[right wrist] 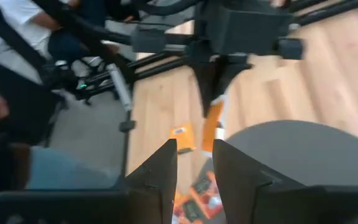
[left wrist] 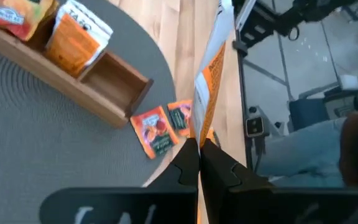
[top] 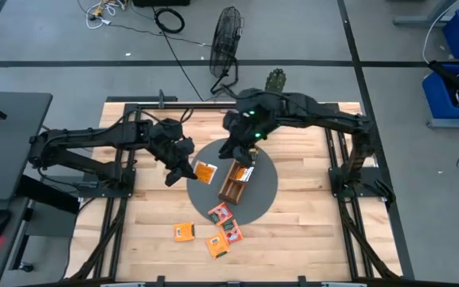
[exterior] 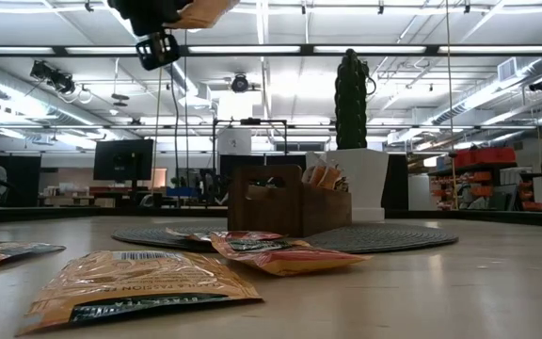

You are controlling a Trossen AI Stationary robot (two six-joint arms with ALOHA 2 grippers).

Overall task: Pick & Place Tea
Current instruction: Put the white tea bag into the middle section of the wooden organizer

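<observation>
**A:** Start from the high view. Where is the tea?

**B:** The left hand (top: pixel 183 171) is clamped on one orange sachet (top: pixel 205 172), carried above the round grey mat (top: pixel 265 187), just beside the wooden tray (top: pixel 235 183). Four more loose sachets (top: pixel 216 233) lie on the wooden surface (top: pixel 309 239) and at the mat's rim, near the front edge. The right hand (top: pixel 244 151) hangs over the tray's far end.

**A:** And the low view?

**B:** The tray (exterior: pixel 280 200) stands on the mat with sachets upright in one compartment. Loose sachets (exterior: pixel 144 282) lie flat in front, one crumpled. The left hand (exterior: pixel 163 19) is high up with its sachet, clear of everything.

**A:** Left wrist view?

**B:** The left hand's (left wrist: pixel 199 163) fingers are pressed together on the bottom edge of the held sachet (left wrist: pixel 210 81), which stands edge-on and bows a little. I judge it light, thin and floppy, so it should be pinched near an edge and lowered upright. The nearest tray compartment (left wrist: pixel 114 84) is empty; the next holds sachets.

**A:** Right wrist view?

**B:** The right hand's (right wrist: pixel 194 168) fingers stand apart, holding nothing, facing the left hand (right wrist: pixel 216 93). The slot is narrow, and the two hands are close over the tray. That leaves little room, I'd say; there is more toward the front.
</observation>
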